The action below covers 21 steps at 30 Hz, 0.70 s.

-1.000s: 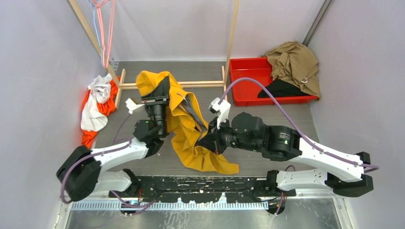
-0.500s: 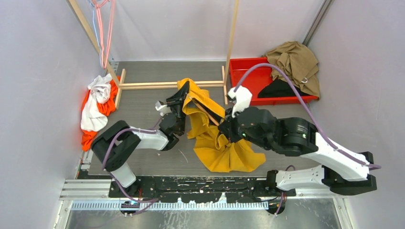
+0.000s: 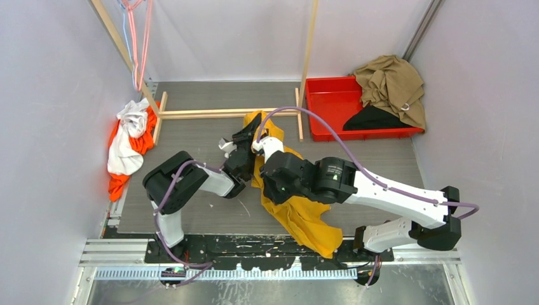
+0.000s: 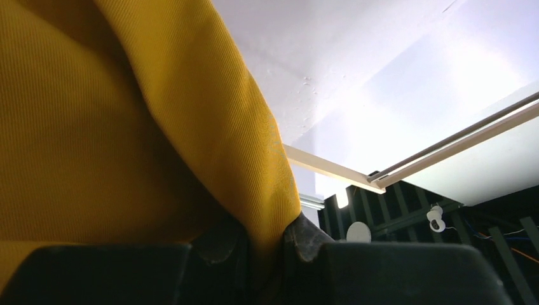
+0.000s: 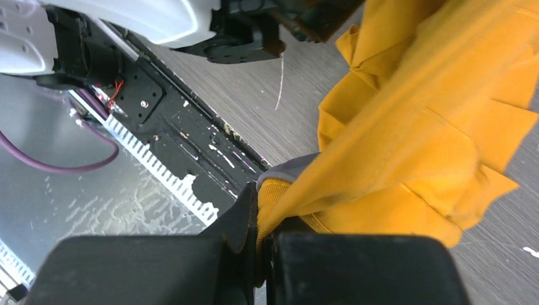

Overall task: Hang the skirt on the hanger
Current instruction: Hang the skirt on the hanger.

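Skirt, yellow, its fabric fast between the clamped fingers of left gripper and right gripper alike.

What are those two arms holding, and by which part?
Both grip the mustard-yellow fabric skirt: the left end effector pinches a fold of its cloth, and the right end effector pinches a thick hemmed edge.

one skirt, one red tray, one rack
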{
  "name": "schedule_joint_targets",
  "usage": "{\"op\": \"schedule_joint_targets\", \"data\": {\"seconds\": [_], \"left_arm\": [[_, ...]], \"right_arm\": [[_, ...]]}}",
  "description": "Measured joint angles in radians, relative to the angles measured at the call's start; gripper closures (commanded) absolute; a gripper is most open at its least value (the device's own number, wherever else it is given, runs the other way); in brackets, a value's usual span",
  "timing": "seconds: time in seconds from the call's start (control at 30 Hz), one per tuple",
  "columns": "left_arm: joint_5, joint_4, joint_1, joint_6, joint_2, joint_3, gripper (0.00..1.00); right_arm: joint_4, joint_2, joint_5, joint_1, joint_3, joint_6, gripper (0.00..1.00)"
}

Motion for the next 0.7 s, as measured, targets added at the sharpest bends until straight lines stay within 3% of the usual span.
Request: {"op": "schedule_joint_targets", "data": {"seconds": [0.07, 0.17, 0.2, 0.3, 0.53, 0.7], "left_arm": [[0.027, 0.000, 0.000, -0.001, 0.019, 0.021, 1.00], [0.061, -0.002, 0.000, 0.000, 0.029, 0.027, 1.00], [0.068, -0.005, 0.000, 0.000, 0.029, 0.027, 1.00], [0.083, -0.014, 0.000, 0.003, 0.029, 0.027, 1.00], [0.098, -0.031, 0.000, 0.006, 0.029, 0.027, 1.00], [0.107, -0.031, 0.000, 0.008, 0.030, 0.027, 1.00]], "right_arm": [[0.034, 0.003, -0.027, -0.001, -0.031, -0.019, 0.91], [0.113, 0.003, -0.101, -0.016, -0.112, -0.063, 0.42], [0.138, 0.005, -0.132, -0.024, -0.140, -0.081, 0.40], [0.192, 0.005, -0.189, -0.043, -0.190, -0.110, 0.35], [0.235, -0.065, -0.231, -0.089, -0.217, -0.149, 0.35], [0.234, -0.245, -0.110, -0.090, -0.213, -0.158, 0.51]]}}
